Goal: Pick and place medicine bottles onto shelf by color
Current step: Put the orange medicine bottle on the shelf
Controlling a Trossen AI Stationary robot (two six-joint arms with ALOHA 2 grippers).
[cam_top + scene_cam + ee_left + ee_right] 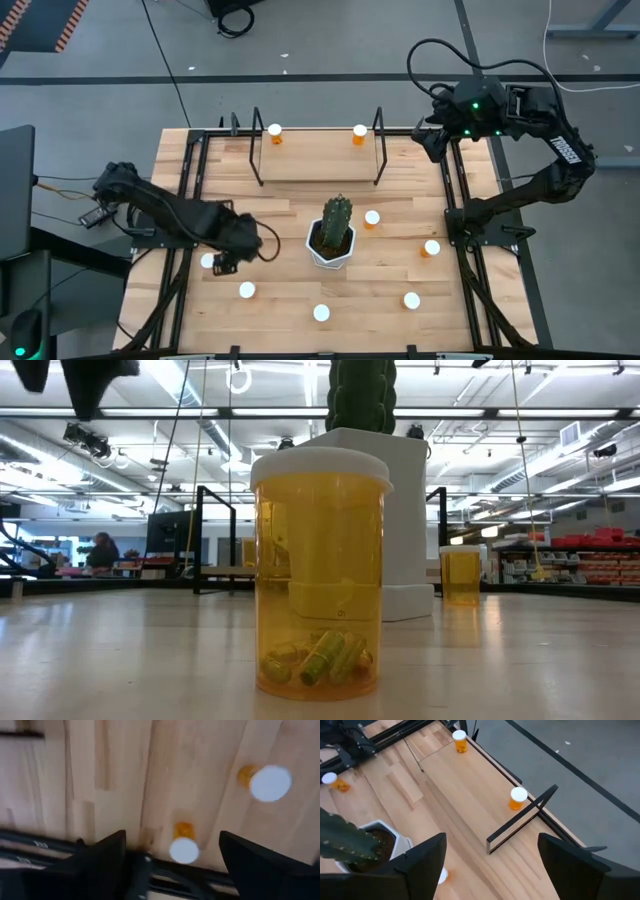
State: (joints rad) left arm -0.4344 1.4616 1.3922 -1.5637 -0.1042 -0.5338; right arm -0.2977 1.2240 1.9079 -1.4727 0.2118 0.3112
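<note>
Several orange medicine bottles with white caps stand on the table, among them one at the left, one nearer the front and one right of the cactus. Two more stand on the shelf at the far edge. My left gripper points down, open, above the left bottle, not touching. My right gripper hangs open, high over the table's far right corner, past the shelf's right end.
A green cactus in a white pot stands mid-table. In the low view one bottle holding yellow-green pills stands close in front of the pot. Black rails run along both table sides.
</note>
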